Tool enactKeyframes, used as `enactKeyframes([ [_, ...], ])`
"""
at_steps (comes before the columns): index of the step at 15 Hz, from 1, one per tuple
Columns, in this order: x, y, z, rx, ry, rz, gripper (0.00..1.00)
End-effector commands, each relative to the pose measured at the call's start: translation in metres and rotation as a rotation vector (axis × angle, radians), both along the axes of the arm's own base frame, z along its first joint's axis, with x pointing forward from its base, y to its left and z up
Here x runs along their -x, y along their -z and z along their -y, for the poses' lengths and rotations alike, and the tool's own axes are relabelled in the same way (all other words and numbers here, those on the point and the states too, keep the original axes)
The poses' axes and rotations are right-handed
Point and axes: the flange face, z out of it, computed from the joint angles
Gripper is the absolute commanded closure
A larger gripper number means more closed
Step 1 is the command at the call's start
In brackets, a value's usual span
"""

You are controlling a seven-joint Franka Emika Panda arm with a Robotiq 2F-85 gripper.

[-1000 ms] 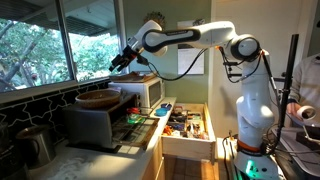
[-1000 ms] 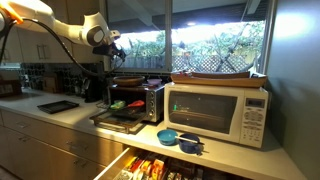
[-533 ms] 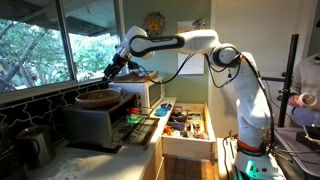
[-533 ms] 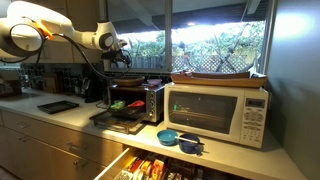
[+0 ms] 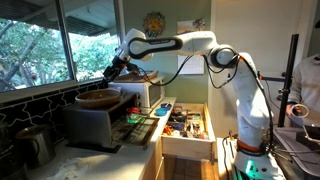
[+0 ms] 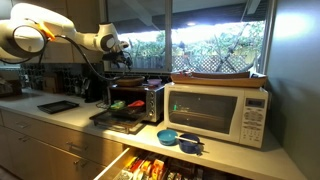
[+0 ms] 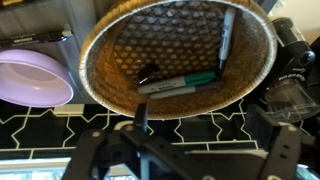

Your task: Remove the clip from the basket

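Hovering gripper (image 5: 113,70) over basket (image 7: 170,25) — aligning above black clip (image 7: 148,73) lying beside markers (image 7: 185,82) on basket floor; jaws fully open.

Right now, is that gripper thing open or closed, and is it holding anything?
Gripper: open, holding nothing; it hangs above the basket, where the black clip lies.

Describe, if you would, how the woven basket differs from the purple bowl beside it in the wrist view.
The basket is brown and woven in an open lattice, while the purple bowl is smooth and plain. The basket looks clearly wider than the purple bowl. The basket holds markers and a black clip; the purple bowl appears empty. Both are round, open-topped and seen from above.
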Motion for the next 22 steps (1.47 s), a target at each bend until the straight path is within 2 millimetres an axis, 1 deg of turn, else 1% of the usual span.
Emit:
enactKeyframes([
  [1,-0.026,0.021,0.003,-0.025,0.068,-0.006,0.0],
  [2,-0.03,0.024,0.004,-0.033,0.081,-0.015,0.0],
  [3,-0.035,0.029,0.002,-0.04,0.1,-0.018,0.11],
  [4,-0.039,0.031,0.002,-0.05,0.118,-0.021,0.16],
  [5,-0.044,0.034,0.002,-0.057,0.143,-0.024,0.32],
  [7,-0.053,0.04,0.003,-0.044,0.204,-0.045,0.49],
  [8,-0.057,0.044,0.003,-0.033,0.236,-0.049,0.55],
  [9,-0.062,0.048,0.006,-0.013,0.276,-0.055,0.54],
  [10,-0.065,0.052,0.007,-0.012,0.302,-0.077,0.48],
  [11,-0.068,0.054,0.006,-0.019,0.317,-0.086,0.27],
  [12,-0.069,0.051,0.003,-0.06,0.29,-0.088,0.26],
  [13,-0.062,0.053,0.008,-0.038,0.277,-0.073,0.44],
  [15,-0.066,0.053,0.005,-0.046,0.28,-0.069,0.3],
  [16,-0.067,0.052,0.005,-0.048,0.281,-0.069,0.05],
  [17,-0.072,0.056,0.005,-0.051,0.329,-0.029,0.06],
  [19,-0.079,0.064,0.005,-0.093,0.374,-0.014,0.0],
  [21,-0.085,0.073,0.006,-0.119,0.413,0.003,0.0],
  [22,-0.087,0.077,0.005,-0.127,0.424,-0.001,0.09],
])
